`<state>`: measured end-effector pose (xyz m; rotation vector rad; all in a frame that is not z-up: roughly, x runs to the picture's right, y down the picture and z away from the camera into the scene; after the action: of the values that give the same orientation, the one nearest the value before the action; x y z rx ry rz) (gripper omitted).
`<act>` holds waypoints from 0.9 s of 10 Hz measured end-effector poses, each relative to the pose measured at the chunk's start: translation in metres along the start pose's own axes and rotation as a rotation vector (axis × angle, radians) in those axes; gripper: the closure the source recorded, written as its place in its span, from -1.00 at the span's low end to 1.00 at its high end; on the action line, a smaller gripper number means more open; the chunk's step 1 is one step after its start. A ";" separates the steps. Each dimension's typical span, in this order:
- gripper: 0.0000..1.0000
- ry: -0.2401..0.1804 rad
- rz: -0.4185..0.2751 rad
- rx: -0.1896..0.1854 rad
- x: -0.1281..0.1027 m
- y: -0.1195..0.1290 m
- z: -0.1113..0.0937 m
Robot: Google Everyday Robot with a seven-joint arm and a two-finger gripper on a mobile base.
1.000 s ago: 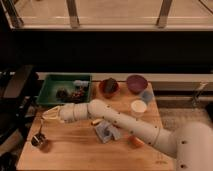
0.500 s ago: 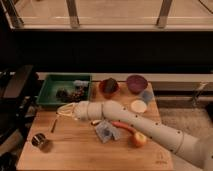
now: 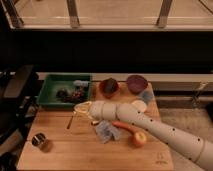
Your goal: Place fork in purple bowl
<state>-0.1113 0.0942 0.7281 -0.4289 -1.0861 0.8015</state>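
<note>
Fork [image 3: 70,121] is seen as a thin dark sliver hanging from the fingertips above the wooden table [image 3: 60,155], just below and slightly left of the gripper [image 3: 81,107]. Its long axis runs roughly up and down, tilted a little, so that its top end points up toward the jaws. The top end is held in the fingertips. The jaws are shut; the pale yellow finger parts are merged into one shape at the end of the white arm [image 3: 150,130].

Nearer than the jaws and to their right, a crumpled blue-grey packet [image 3: 106,132], an orange carrot [image 3: 125,126] and an apple [image 3: 139,139] are noted beside the forearm. Nearer and well to the left stands a small dark can [image 3: 38,140].

Just beyond the jaws lies the green tray [image 3: 50,86] with dark contents. Beyond and to the right is the reddish bowl [image 3: 109,86]; farther right again, well apart from the jaws, is the purple bowl [image 3: 136,82].

Judgement: the fork is already lifted and held. A long carry to the far right is called for.
</note>
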 end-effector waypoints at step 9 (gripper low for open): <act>1.00 -0.016 0.071 0.068 0.024 -0.030 -0.042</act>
<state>-0.0573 0.0955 0.7448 -0.4065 -1.0604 0.9034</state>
